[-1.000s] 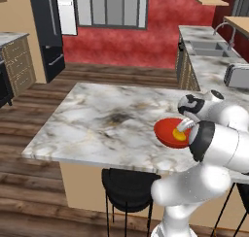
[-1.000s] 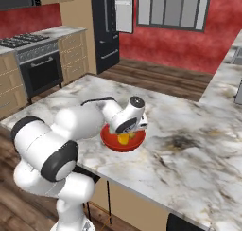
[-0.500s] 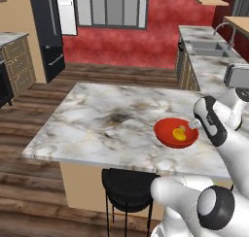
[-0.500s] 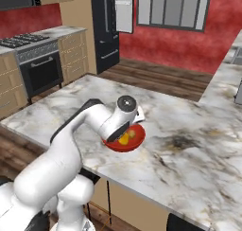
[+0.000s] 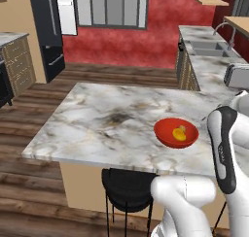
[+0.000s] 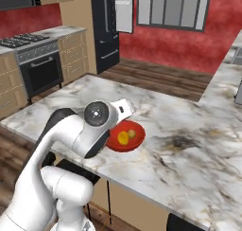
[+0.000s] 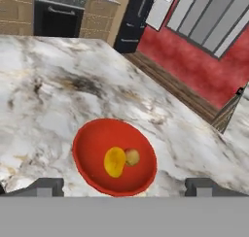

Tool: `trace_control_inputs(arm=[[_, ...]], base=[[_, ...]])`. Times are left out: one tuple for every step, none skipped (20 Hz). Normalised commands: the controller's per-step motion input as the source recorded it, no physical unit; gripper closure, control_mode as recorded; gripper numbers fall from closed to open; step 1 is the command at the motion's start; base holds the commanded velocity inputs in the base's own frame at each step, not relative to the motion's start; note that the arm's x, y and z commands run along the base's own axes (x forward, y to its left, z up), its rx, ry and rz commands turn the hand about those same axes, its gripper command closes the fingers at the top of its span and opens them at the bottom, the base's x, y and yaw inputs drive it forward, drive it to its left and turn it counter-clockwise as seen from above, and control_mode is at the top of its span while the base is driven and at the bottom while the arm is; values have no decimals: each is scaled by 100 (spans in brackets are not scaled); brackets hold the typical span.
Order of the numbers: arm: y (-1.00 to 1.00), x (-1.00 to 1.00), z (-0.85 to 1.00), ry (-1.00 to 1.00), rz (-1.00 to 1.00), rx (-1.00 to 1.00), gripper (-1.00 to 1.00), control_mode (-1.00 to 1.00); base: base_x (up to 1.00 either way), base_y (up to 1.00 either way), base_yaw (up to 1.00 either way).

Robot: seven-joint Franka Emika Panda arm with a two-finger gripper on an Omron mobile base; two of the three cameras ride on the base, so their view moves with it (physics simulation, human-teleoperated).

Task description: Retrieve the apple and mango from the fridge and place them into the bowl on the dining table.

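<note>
The fridge (image 5: 51, 29) stands far back against the wall, one door swung open, well apart from the dining table (image 5: 97, 119), whose marble top carries the bowl (image 5: 176, 132) near the robot's edge. The red bowl holds two fruits that touch: the mango (image 7: 115, 161), an elongated yellow piece with its long axis running roughly toward and away from the hand camera, and a smaller rounded brownish-yellow fruit (image 7: 132, 157) just beside it, which I take to be the apple, though its colour leaves that unsure. The gripper (image 7: 124, 186) hangs above the bowl's near rim with its jaws spread wide and nothing between them; the two fingertips straddle the bowl's width in the hand view, so the fruit lies ahead of and below the jaws, not within them. Both fruits appear delivered, so the task looks essentially done, and any further move would be a plain retreat up and away from the bowl. Against the earlier pictures, the arm has swung back and upward: a second ago the hand sat right over the bowl and hid part of it, whereas now the bowl shows whole in the left base view, with its contents unmoved.
</note>
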Motion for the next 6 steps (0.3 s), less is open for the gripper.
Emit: trace_control_inputs(arm=[[13, -74, 100, -18, 0, -17, -100, -100], [13, -75, 100, -18, 0, -17, -100, -100], [16, -75, 100, -17, 0, -17, -100, -100], [16, -72, 100, -15, 0, -17, -100, -100], [10, -73, 100, -14, 0, -17, -100, -100], [4, -73, 100, -14, 0, -16, -100, -100]], base=[[0, 0, 0], [0, 0, 0], [0, 0, 0], [0, 0, 0], [0, 0, 0], [0, 0, 0]])
